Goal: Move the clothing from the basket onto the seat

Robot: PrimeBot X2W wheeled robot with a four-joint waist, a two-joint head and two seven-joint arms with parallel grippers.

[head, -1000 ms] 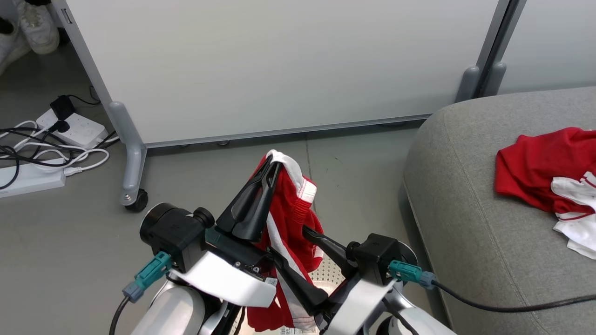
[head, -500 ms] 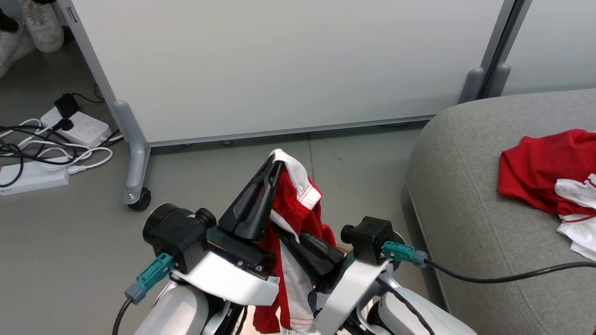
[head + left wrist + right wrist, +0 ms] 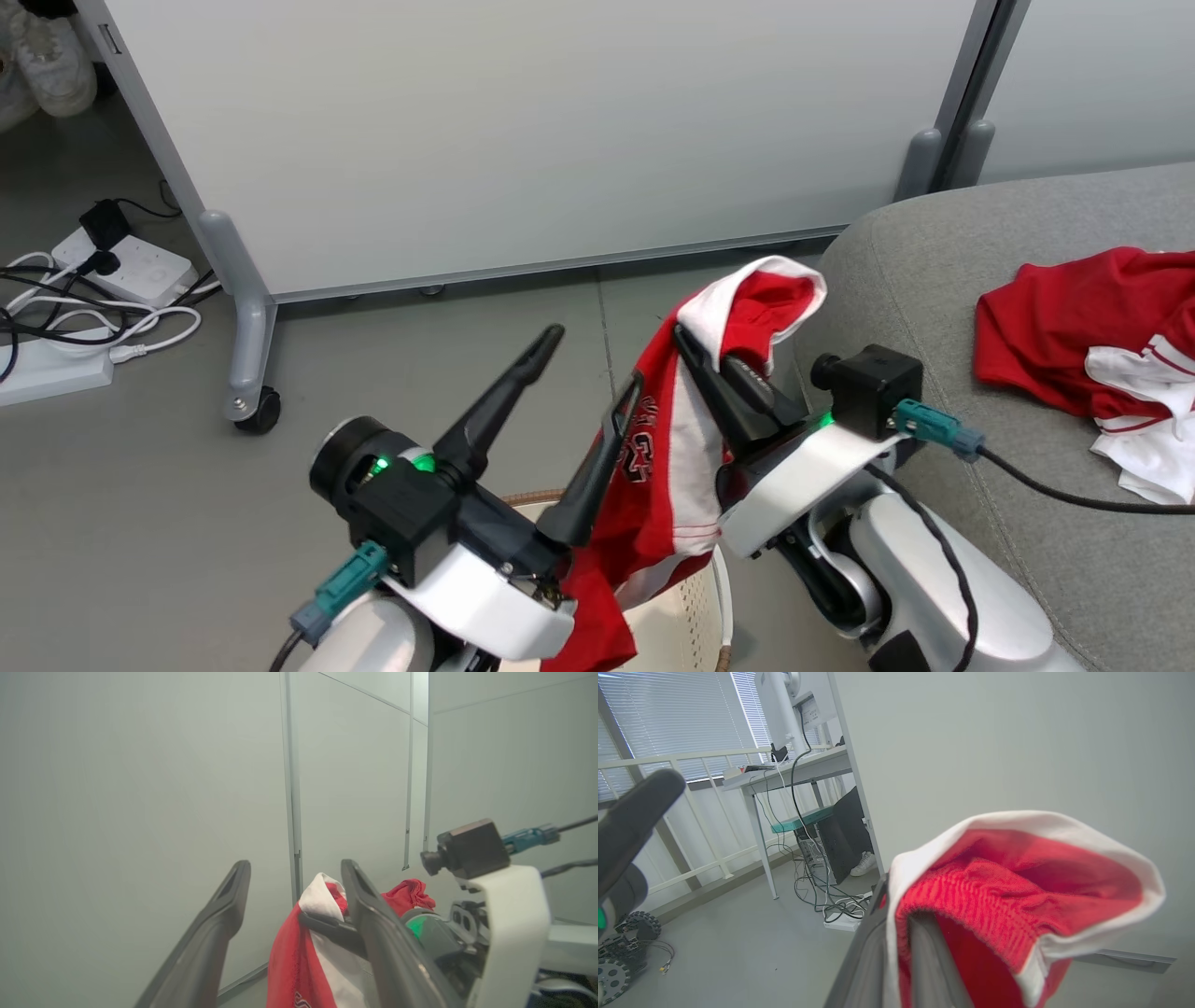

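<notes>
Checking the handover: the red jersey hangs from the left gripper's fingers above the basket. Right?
No: the jersey hangs from the right gripper, fingers shut on it, above the basket; the left gripper stands open. The head view shows it.

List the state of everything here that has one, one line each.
Left claw: open, gripping nothing.
Right claw: shut on jersey.
Jersey: lifted, hanging over basket.
Basket: on floor, contents hidden.
Seat: holds red garment.
Red garment: crumpled on seat.
</notes>
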